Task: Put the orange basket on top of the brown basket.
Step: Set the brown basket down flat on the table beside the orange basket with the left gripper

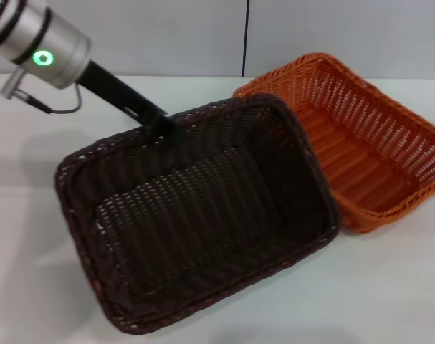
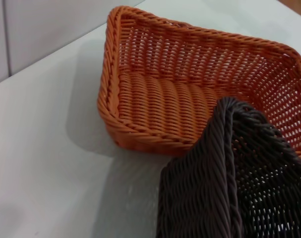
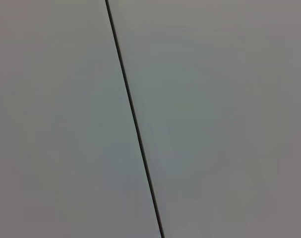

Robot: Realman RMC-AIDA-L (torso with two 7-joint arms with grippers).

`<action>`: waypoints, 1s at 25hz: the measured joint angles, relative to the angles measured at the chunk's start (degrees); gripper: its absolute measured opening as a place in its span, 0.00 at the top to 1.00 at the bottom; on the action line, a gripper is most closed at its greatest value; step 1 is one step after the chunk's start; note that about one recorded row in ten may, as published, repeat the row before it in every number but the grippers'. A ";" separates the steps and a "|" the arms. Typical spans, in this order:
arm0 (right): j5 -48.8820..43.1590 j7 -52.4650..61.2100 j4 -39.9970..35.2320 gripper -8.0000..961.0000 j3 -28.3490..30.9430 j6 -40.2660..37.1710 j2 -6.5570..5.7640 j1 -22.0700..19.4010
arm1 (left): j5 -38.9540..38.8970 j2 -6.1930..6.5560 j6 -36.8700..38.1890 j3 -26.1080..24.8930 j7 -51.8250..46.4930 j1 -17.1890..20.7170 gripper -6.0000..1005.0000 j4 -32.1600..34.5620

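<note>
The brown basket [image 1: 203, 222] is raised and tilted toward me, its near side low over the table. My left gripper [image 1: 165, 127] reaches in from the back left and is shut on the brown basket's far rim. The orange basket [image 1: 360, 158] rests on the table to the right, and the brown basket's right edge overlaps its near left rim. In the left wrist view a corner of the brown basket [image 2: 229, 183] hangs in front of the orange basket [image 2: 190, 99], which is empty. My right gripper is out of view.
The white table [image 1: 31, 287] spreads around both baskets. A grey wall with a dark vertical seam [image 1: 246, 36] stands behind the table. The right wrist view shows only a grey panel with a dark seam [image 3: 135, 124].
</note>
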 joint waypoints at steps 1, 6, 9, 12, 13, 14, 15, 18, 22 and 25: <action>0.00 0.00 0.00 0.30 0.00 0.00 0.00 0.00 | 0.00 0.00 0.00 0.00 0.00 0.00 0.79 0.00; 0.00 0.00 0.03 0.30 0.00 0.02 0.00 -0.29 | 0.26 -1.25 2.02 0.64 -1.39 -1.36 0.79 2.01; 0.00 0.00 0.03 0.30 0.00 0.09 0.00 -0.33 | 0.27 -1.50 1.89 0.66 -1.61 -1.57 0.78 3.23; 0.00 0.01 0.03 0.30 -0.06 0.37 0.00 -0.29 | 0.24 -1.52 1.54 0.66 -2.29 -1.53 0.77 3.51; 0.00 0.01 0.02 0.30 -0.15 0.58 0.00 -0.18 | 0.00 -1.67 1.38 0.66 -2.94 -1.14 0.76 3.03; 0.00 0.04 0.02 0.30 -0.31 0.88 -0.01 -0.03 | -0.04 -1.69 1.36 0.66 -2.97 -1.06 0.76 2.93; 0.00 0.35 0.02 0.30 -0.49 1.40 -0.06 0.24 | -0.12 -1.72 1.36 0.66 -3.00 -0.94 0.76 2.81; -0.34 1.45 0.00 0.30 -0.82 2.00 -0.27 0.53 | -0.15 -1.78 1.74 0.62 -2.96 -0.62 0.73 2.68; -5.08 13.39 -2.44 0.31 -7.70 2.16 -1.23 -0.58 | -0.36 -1.72 3.30 -0.01 -2.68 0.35 0.64 2.07; -12.59 33.93 -9.21 0.31 -16.27 2.06 -2.25 -3.78 | -0.87 -1.59 4.07 -0.19 -2.45 1.24 0.57 0.93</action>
